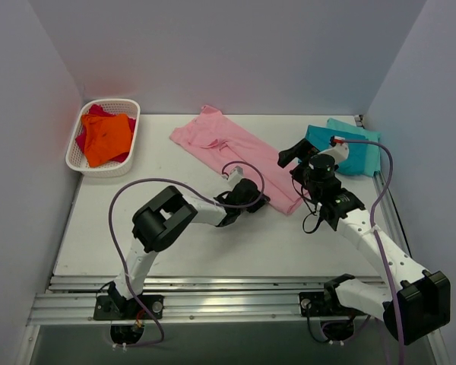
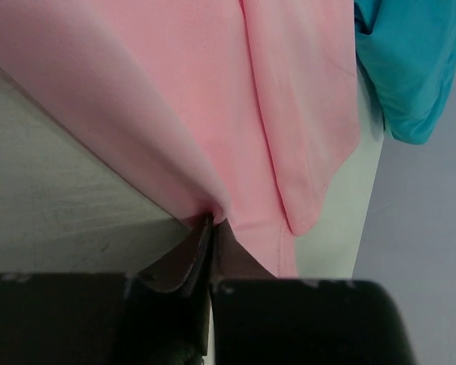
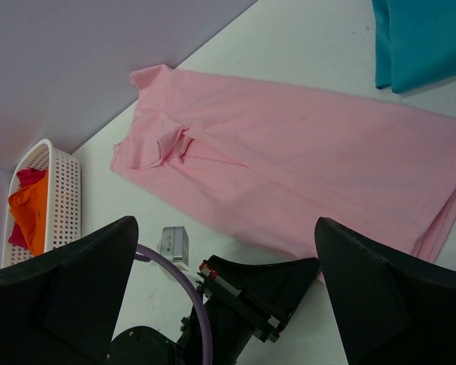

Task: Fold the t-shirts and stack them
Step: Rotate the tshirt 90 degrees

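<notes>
The left gripper (image 2: 207, 247) is pinching, fingers pressed together, the near edge of the soft light pink cotton t-shirt (image 1: 226, 143). The shirt is lying stretched across the white table (image 1: 175, 243). The right gripper (image 3: 224, 258) is hovering spread wide above the shirt's right end, near the folded teal t-shirts (image 1: 357, 148).

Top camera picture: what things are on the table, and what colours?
pink t-shirt: one, light pink, spread along the table's middle
teal t-shirt: one, teal, folded, far right
turquoise t-shirt: one, lighter turquoise, folded, touching the teal one
basket: one, white, far left
basket clothes: orange on top, red-pink underneath; count unclear
table: one, white
left claw: one, black, shut on the pink t-shirt's edge
right claw: one, black, open, by the pink t-shirt's right end
</notes>
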You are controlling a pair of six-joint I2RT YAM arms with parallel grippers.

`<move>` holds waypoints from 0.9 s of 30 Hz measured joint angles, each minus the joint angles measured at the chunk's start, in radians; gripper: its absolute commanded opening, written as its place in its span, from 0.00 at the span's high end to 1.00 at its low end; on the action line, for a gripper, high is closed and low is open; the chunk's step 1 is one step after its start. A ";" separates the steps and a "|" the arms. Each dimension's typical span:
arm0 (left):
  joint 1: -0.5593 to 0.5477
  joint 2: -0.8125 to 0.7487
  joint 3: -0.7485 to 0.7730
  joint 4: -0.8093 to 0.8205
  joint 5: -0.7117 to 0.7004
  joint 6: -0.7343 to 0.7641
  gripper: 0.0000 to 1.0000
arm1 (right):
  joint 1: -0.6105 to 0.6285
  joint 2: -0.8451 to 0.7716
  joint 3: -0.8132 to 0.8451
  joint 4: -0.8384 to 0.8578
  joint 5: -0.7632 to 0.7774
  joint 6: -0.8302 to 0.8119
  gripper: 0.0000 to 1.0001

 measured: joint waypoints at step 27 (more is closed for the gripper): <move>0.328 -1.051 -0.592 -0.471 -0.144 0.351 0.06 | 0.065 0.001 -0.006 0.012 -0.016 0.026 0.04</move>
